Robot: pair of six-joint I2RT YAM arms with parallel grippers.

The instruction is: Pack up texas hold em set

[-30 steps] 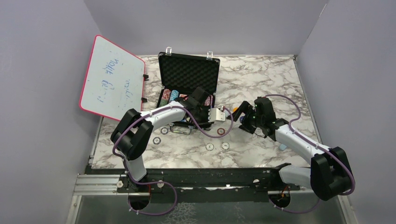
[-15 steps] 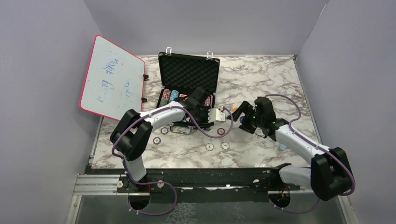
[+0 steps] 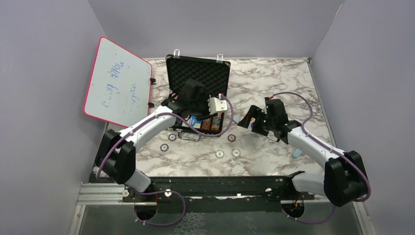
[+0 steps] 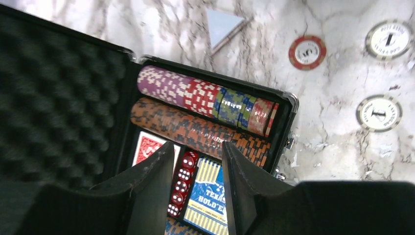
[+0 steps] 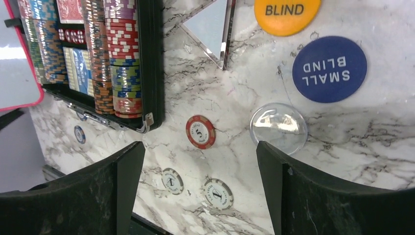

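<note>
Since a second ago my left pincer (image 4: 198,147) has lifted from the front edge of the black rectangular briefcase with foam lining (image 3: 198,73) to hang above its tray. My right pincer (image 5: 199,147) has stayed about where it was. Both stand spread with nothing between the fingers, the right one much wider.

The briefcase lies open toward the back of the white, grey-veined marble tabletop (image 3: 279,78), its lid raised on the far side. Plain lilac walls (image 3: 210,24) close in three sides, and a pink-framed whiteboard (image 3: 117,88) with blue scribbles leans at the left one. Small round chips (image 3: 219,154) are scattered on the marble in front of the case.

From above, my own arm hides much of the tray. My left wrist camera shows it: two rows of striped poker chips (image 4: 195,95) on edge, then a red card deck (image 4: 147,147), a column of red dice (image 4: 183,178) and a blue card deck (image 4: 210,196) printed Texas Hold'em. My right wrist camera makes out what lies right of the case. There I see a round orange button (image 5: 287,14) marked BLIND, a round blue button (image 5: 329,68) marked SMALL BLIND and a clear round disc (image 5: 278,127). A clear triangular piece (image 5: 210,29) and a loose red chip (image 5: 200,132) lie near the case's corner.
</note>
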